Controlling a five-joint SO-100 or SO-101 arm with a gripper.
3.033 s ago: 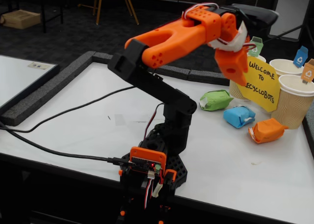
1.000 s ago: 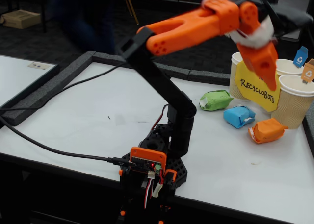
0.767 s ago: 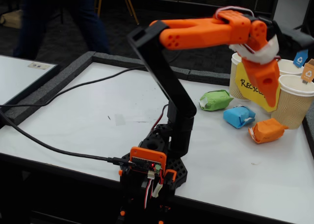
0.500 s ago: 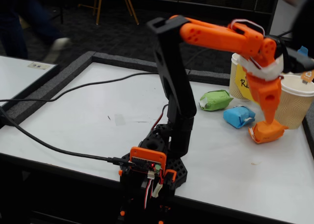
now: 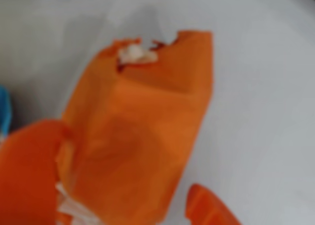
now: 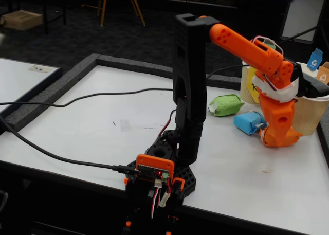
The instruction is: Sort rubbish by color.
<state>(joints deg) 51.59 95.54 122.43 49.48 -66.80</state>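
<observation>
With the jaws (image 5: 123, 205) spread open astride the orange lump (image 5: 142, 131) filling the centre of the wrist view on the tabletop (image 5: 266, 87), I judged it light, soft and crushable, best pinched gently across its crumpled middle.

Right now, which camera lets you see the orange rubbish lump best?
The wrist view: the orange lump fills most of the picture, blurry, lying on the white table between the claw's two orange fingers. In the fixed view the claw stands right on the lump and hides the middle of it.
</observation>
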